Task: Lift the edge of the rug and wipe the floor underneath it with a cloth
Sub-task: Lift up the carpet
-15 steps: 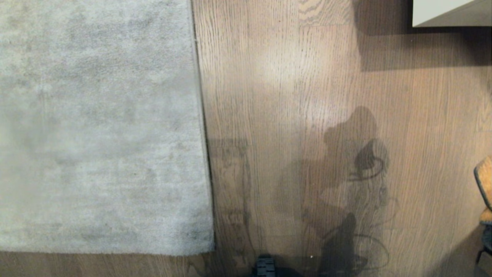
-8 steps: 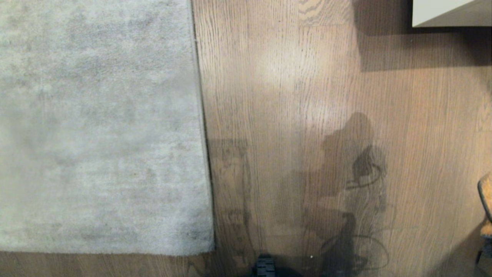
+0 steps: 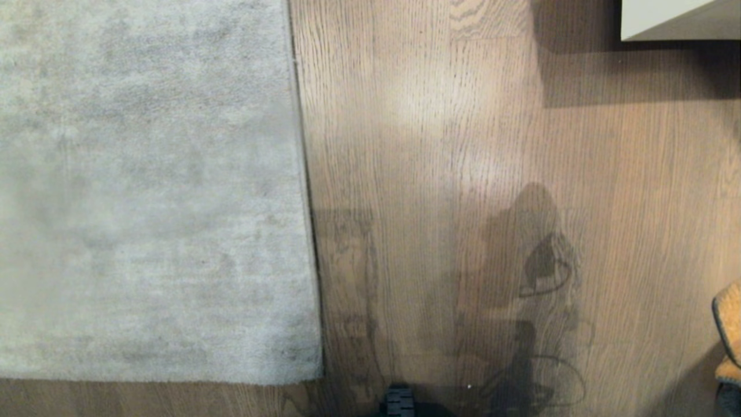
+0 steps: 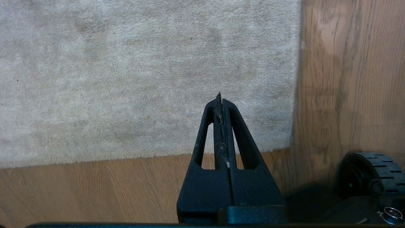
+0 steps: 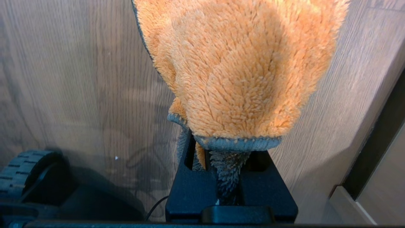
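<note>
The pale grey rug (image 3: 150, 191) lies flat on the brown wood floor (image 3: 440, 145); its rug edge (image 3: 305, 174) runs straight down to a squared corner (image 3: 317, 376). In the left wrist view, my left gripper (image 4: 220, 98) hangs shut and holds nothing, above the rug (image 4: 126, 72) near that corner (image 4: 291, 144). My right gripper (image 5: 227, 164) is shut on the fluffy orange cloth (image 5: 240, 63), which hides its fingertips and hangs over bare floor (image 5: 79, 79). In the head view only a bit of the cloth (image 3: 730, 330) shows at the right border, far from the rug.
A white piece of furniture (image 3: 671, 17) stands at the far right and casts a shadow on the planks. A black wheel of my base (image 3: 399, 402) sits at the near edge, also visible as the wheel (image 4: 370, 171) by the rug corner. A pale baseboard or panel (image 5: 373, 177) lies beside the right gripper.
The cloth at the right border of the head view has slid toward the near edge, and the arm's shadow on the floor has shifted the same way. Rug and left gripper are unmoved.
</note>
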Motion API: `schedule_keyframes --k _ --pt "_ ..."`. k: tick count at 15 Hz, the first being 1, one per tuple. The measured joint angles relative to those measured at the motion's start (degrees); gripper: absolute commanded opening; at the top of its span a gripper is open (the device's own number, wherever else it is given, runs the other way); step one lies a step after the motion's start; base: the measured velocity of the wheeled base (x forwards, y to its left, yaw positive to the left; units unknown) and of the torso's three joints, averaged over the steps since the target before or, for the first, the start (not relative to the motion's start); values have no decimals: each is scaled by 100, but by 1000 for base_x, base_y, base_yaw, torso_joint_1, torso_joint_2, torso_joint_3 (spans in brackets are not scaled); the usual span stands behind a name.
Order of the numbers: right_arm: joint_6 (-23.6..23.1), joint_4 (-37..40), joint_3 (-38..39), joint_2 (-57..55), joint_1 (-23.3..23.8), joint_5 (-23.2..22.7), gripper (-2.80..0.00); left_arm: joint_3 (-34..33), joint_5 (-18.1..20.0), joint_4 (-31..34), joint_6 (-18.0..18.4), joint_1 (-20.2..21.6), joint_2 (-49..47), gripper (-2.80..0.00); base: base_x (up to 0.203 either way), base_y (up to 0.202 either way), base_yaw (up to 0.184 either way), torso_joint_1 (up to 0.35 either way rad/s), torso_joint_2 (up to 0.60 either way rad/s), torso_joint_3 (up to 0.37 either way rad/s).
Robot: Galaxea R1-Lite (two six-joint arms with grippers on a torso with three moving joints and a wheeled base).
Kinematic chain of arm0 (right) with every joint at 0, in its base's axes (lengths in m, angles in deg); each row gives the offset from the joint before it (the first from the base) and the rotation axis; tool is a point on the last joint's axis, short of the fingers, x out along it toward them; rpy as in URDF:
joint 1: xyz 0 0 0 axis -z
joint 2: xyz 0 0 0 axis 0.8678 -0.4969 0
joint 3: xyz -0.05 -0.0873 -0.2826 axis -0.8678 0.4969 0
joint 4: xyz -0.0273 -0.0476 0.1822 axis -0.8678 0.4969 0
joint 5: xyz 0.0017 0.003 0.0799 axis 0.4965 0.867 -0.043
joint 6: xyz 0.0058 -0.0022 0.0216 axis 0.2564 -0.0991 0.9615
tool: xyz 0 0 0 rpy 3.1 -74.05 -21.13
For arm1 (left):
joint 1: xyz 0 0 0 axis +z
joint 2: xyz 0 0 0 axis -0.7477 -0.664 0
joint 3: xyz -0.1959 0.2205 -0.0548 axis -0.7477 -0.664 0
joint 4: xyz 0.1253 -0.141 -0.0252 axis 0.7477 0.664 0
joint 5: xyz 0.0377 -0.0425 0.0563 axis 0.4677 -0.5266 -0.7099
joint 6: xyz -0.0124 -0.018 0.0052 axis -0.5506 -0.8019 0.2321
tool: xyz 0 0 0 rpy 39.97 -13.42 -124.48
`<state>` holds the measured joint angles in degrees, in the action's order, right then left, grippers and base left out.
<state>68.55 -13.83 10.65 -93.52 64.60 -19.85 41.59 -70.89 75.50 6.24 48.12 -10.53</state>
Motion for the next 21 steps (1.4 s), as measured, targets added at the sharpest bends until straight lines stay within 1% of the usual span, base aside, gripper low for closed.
schedule_keyframes --k 4,6,8,10,13,16,17,21 --pt "-2 714 16 517 -29 2 -280 0 0 0 -4 0 0 -280 0 0 0 0 0 0" --pt "0 828 -1 715 -259 31 -280 0 -2 2 -2 0 0 -280 0 0 0 0 0 0" --pt "2 1141 -6 965 -475 271 -280 0 0 0 -4 0 0 -280 0 0 0 0 0 0" --pt "5 1273 35 1163 -524 382 -280 0 0 1 -4 0 0 -280 0 0 0 0 0 0" --pt "2 1402 148 1472 -524 336 -280 0 -1 0 -2 0 0 -280 0 0 0 0 0 0" --pt "11 2149 115 2018 -491 145 -280 0 -2 0 -3 0 0 -280 0 0 0 0 0 0" --pt "20 2273 90 2122 -486 120 -280 0 -2 0 -4 0 0 -280 0 0 0 0 0 0" --pt "135 2264 76 2289 -482 130 -280 0 -2 0 -2 0 0 -280 0 0 0 0 0 0"
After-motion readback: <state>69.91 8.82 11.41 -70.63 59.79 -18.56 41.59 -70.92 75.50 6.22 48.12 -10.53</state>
